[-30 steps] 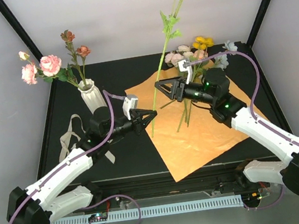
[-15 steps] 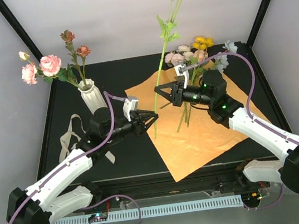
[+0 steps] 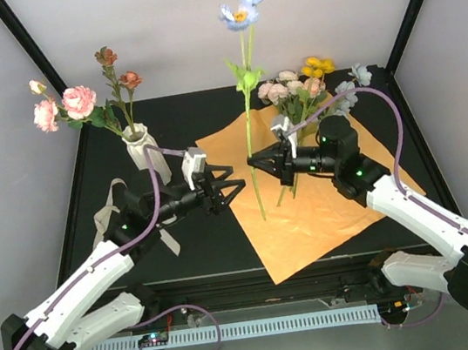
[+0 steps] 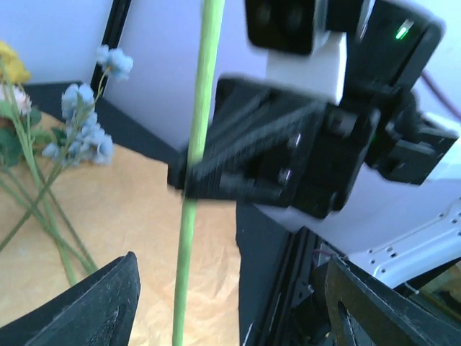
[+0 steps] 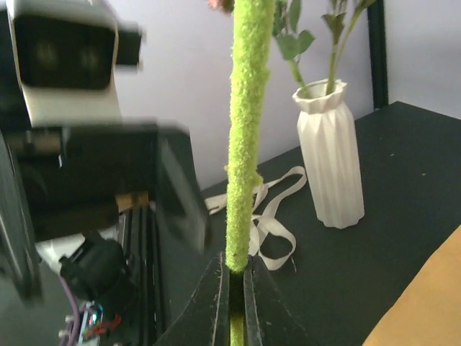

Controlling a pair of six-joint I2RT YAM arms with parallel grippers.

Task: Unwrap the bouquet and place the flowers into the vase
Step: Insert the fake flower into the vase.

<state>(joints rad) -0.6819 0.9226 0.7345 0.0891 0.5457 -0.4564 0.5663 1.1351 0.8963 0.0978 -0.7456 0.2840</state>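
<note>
A long green stem (image 3: 251, 150) with pale-blue blooms (image 3: 239, 14) stands nearly upright over the paper's left edge. My right gripper (image 3: 254, 164) is shut on this stem, seen close up as the stem (image 5: 245, 137) pinched between the right gripper (image 5: 234, 288) fingers. My left gripper (image 3: 234, 179) is open just left of the stem (image 4: 193, 187), not touching it. The off-white ribbed vase (image 3: 140, 150) at the back left holds pink and reddish flowers (image 3: 78, 101). The bouquet's orange paper (image 3: 311, 216) lies spread flat, with the other flowers (image 3: 302, 87) on its far end.
A cream ribbon (image 3: 113, 212) lies on the black table left of the left arm, near the vase's foot, and shows as the ribbon (image 5: 268, 216) beside the vase (image 5: 330, 155). Black frame posts (image 3: 30, 47) rise at the back corners.
My left gripper opened and released the stem. My right gripper shut on the stem and swung it upright, moving toward the front.
</note>
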